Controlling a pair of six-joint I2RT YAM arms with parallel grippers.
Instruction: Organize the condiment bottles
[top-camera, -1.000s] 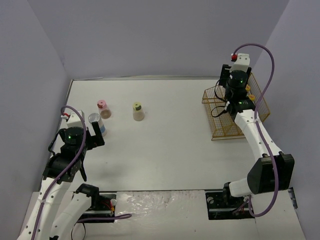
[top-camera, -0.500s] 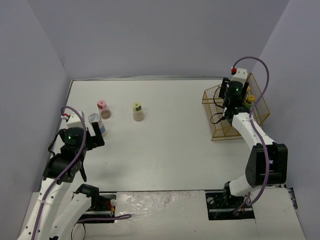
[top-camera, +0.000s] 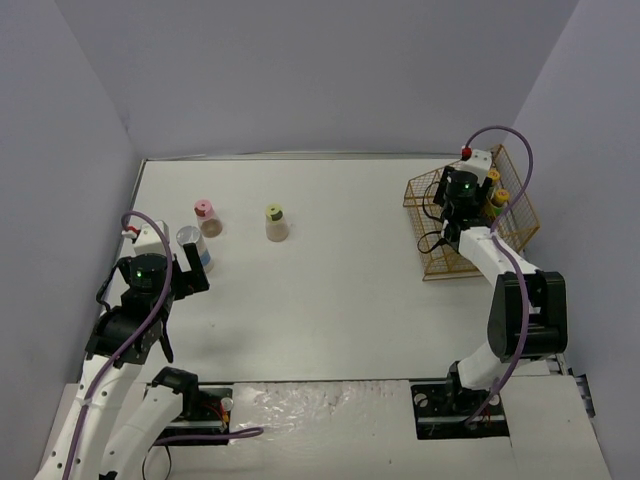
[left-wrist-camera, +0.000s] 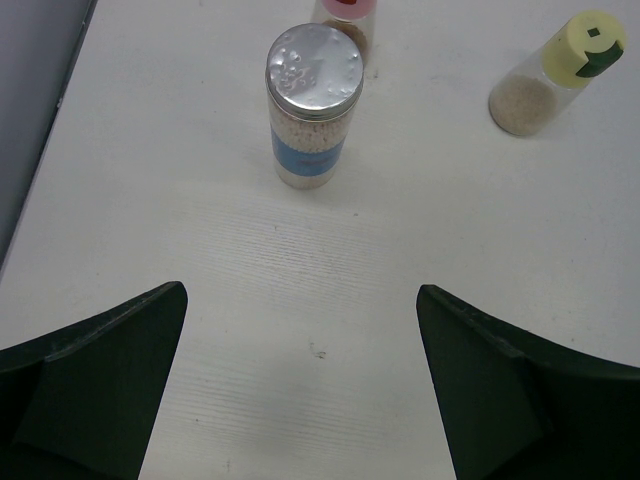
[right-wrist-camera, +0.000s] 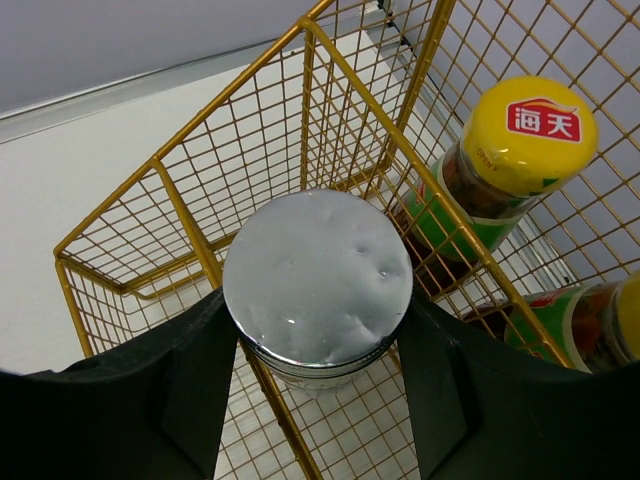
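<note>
While the right end effector (right-wrist-camera: 318, 305) was clamped on an upright silver-lidded jar (right-wrist-camera: 318, 268), that jar hung directly over the gold wire basket (right-wrist-camera: 200, 115), just beside two yellow-capped bottles (right-wrist-camera: 505, 150) standing inside. Its base was hidden, so the compartment beneath was unclear. The left end effector (left-wrist-camera: 300, 292), fingers apart, faced a second jar (left-wrist-camera: 312, 110) upright on the tabletop (left-wrist-camera: 300, 250); a pink-capped shaker (left-wrist-camera: 346, 18) behind it was mostly cut off.

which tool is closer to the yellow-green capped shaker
Left. The left tool, open, faces the blue-label jar, with the yellow-green-capped shaker just beyond to the right. The right tool is across the table, shut on a silver-lidded jar at the gold basket.
</note>
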